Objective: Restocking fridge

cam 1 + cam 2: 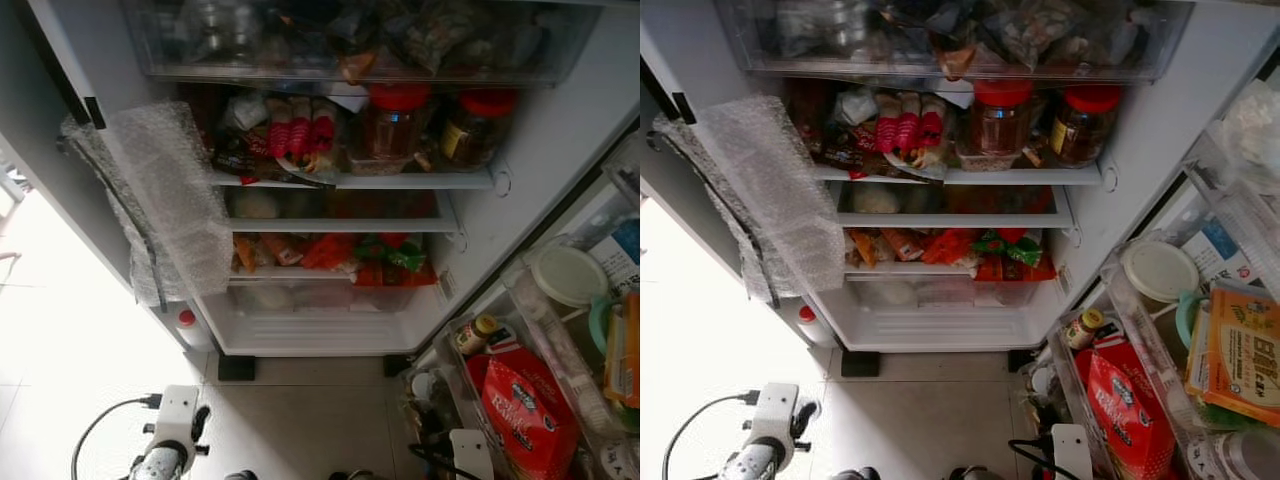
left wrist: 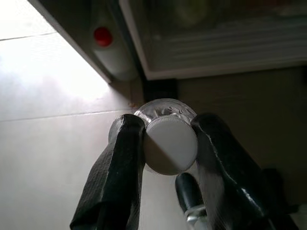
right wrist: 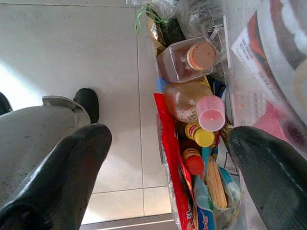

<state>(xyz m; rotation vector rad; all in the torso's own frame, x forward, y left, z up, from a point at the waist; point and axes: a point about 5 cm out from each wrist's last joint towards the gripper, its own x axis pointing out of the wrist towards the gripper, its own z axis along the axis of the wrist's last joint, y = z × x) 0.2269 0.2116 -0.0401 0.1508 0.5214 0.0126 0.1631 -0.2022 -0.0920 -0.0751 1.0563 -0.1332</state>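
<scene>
Fridge (image 1: 560,130) stands open, shelves already crowded with jars and packets. Low at the near left, the left gripper (image 2: 168,143) clamps a clear white-capped bottle (image 2: 169,143), apparently awaiting shelving; the right gripper (image 3: 168,177) hangs spread and empty beside door bins (image 1: 1140,330).

A home kitchen: an open fridge (image 1: 560,120) stands on a pale tiled floor (image 1: 300,420), its shelves (image 1: 350,181) crowded with red-lidded jars (image 1: 397,122), packets and bagged food. The door racks (image 1: 1140,330) at its right edge hold a red bag (image 1: 1127,410), small bottles and a carton, everyday household groceries.
</scene>
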